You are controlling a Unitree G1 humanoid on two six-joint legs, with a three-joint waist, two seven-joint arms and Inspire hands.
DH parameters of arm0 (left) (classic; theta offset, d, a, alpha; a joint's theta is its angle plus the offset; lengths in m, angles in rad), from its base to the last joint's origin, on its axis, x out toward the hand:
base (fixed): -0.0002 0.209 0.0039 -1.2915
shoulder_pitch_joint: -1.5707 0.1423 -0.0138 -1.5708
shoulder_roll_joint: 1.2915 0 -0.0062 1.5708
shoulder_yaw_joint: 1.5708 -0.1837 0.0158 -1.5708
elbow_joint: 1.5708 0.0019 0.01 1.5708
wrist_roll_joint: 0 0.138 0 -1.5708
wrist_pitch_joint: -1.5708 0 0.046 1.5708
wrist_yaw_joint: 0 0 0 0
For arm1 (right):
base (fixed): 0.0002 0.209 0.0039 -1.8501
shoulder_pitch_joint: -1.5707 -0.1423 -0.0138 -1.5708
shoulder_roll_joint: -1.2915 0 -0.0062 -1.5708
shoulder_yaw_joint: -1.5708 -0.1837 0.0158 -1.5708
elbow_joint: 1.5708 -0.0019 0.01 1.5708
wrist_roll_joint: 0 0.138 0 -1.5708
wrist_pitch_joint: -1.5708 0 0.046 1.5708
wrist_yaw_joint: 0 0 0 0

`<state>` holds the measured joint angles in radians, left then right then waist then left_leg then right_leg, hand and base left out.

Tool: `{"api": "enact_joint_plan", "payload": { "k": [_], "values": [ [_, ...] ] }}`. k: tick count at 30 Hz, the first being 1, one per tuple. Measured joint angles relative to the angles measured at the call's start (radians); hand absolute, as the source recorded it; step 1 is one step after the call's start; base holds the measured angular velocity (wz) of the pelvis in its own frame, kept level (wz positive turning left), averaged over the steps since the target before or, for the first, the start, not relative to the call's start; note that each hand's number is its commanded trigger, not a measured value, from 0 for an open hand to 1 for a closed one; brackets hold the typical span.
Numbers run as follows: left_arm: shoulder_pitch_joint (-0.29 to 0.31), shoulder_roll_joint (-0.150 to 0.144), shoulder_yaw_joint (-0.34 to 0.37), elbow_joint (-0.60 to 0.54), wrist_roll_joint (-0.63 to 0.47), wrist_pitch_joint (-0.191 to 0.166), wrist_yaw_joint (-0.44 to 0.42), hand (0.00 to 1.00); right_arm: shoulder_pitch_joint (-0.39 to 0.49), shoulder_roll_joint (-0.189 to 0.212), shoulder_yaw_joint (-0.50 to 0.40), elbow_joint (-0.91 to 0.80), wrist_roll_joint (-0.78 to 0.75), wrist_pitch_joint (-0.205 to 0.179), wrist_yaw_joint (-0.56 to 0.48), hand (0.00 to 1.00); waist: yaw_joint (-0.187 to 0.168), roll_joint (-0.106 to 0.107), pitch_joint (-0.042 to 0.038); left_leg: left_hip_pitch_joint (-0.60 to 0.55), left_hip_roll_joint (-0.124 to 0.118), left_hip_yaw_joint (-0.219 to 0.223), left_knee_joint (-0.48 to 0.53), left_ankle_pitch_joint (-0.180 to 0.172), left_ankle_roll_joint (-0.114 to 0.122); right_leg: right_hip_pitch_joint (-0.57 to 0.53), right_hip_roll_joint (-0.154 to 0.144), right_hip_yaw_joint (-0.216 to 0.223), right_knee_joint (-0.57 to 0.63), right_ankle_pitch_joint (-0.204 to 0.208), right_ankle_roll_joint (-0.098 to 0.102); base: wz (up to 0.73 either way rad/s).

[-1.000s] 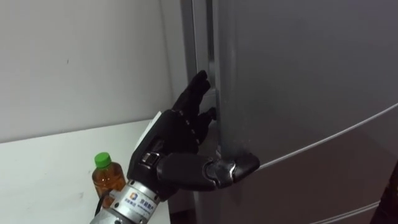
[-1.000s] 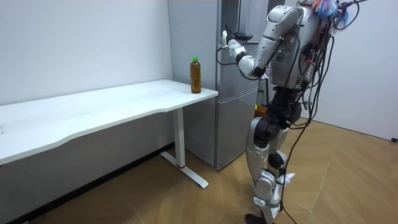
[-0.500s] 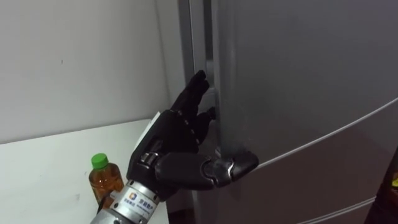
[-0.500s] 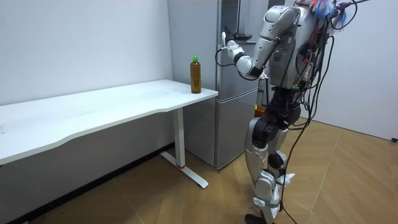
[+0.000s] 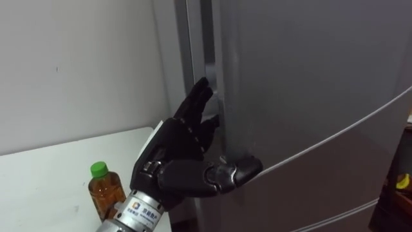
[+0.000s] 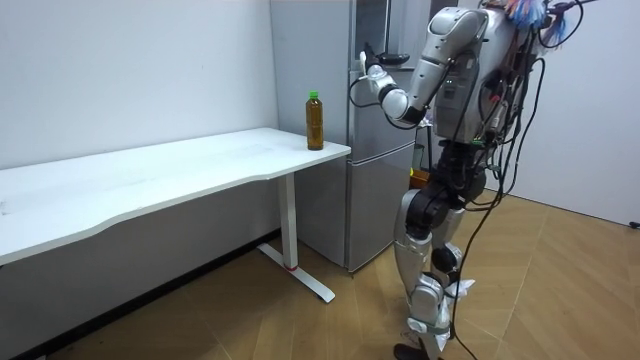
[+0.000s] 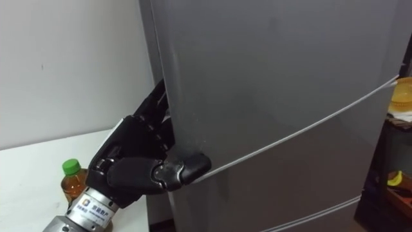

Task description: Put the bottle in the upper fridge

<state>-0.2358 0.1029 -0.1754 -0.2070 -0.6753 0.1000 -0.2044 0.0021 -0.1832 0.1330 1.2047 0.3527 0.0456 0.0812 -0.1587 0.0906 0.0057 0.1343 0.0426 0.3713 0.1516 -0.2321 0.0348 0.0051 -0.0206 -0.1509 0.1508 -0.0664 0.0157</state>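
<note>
Wears black casing on left hand (image 5: 180,145), silvery metal at thumb, white tag at back. Bears printed label on silver cylindrical wrist. Shows silver-grey shells on torso and limbs, dark joints, black cables at torso.

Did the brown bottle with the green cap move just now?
No. In the room view the green-capped brown bottle stands at the same spot near the white table's corner as before.

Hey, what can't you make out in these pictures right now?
Green-capped amber plastic bottle: lower part, both eye views, behind the robot's forearm.
Black left robot hand: far side, right eye view, behind the grey fridge door's edge.
Fridge's inside: all views, behind that door.
</note>
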Motion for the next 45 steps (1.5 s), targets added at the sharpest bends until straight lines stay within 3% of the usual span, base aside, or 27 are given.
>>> {"api": "enact_joint_plan", "payload": {
  "k": [15,27,35,42,45],
  "values": [
    [0.0,0.003,-0.039,-0.009,-0.001,-0.018,0.0,0.0,-0.001,-0.006,0.002,0.0,0.018,-0.001,0.003,0.0,0.0,-0.001,-0.001,-0.003,-0.006,0.011,0.0,-0.005,0.013,-0.005,-0.005,0.01,0.0,0.01,0.011,-0.02],
    [0.001,0.059,-0.079,-0.035,0.0,-0.03,-0.011,0.0,-0.001,-0.011,0.003,0.004,0.033,-0.003,0.007,0.0,0.002,0.002,-0.005,-0.002,-0.008,0.008,0.001,-0.005,0.013,-0.008,-0.006,0.011,0.0,0.013,0.011,0.0],
    [0.001,0.072,-0.171,-0.037,-0.019,-0.054,-0.105,0.0,-0.002,-0.011,0.003,0.007,0.034,-0.004,0.01,0.0,-0.002,0.004,-0.0057,-0.002,-0.011,0.008,-0.001,-0.004,0.017,-0.004,-0.008,0.012,0.0,0.015,0.013,-0.01],
    [-0.001,0.061,-0.256,-0.046,-0.04,-0.029,-0.215,0.0,-0.007,-0.012,0.002,0.008,0.035,-0.004,0.01,0.0,-0.044,0.018,-0.0021,-0.002,-0.01,0.016,-0.005,-0.005,0.017,-0.007,-0.005,0.017,0.0,0.015,0.012,-0.06],
    [-0.003,0.055,-0.294,-0.061,-0.04,-0.018,-0.267,0.0,-0.017,-0.012,0.003,0.014,0.037,-0.003,0.023,0.0,-0.057,0.017,-0.0013,-0.001,-0.005,0.044,-0.001,-0.007,0.012,-0.02,0.004,0.045,0.0,0.017,0.006,-0.26]
  ]
}}
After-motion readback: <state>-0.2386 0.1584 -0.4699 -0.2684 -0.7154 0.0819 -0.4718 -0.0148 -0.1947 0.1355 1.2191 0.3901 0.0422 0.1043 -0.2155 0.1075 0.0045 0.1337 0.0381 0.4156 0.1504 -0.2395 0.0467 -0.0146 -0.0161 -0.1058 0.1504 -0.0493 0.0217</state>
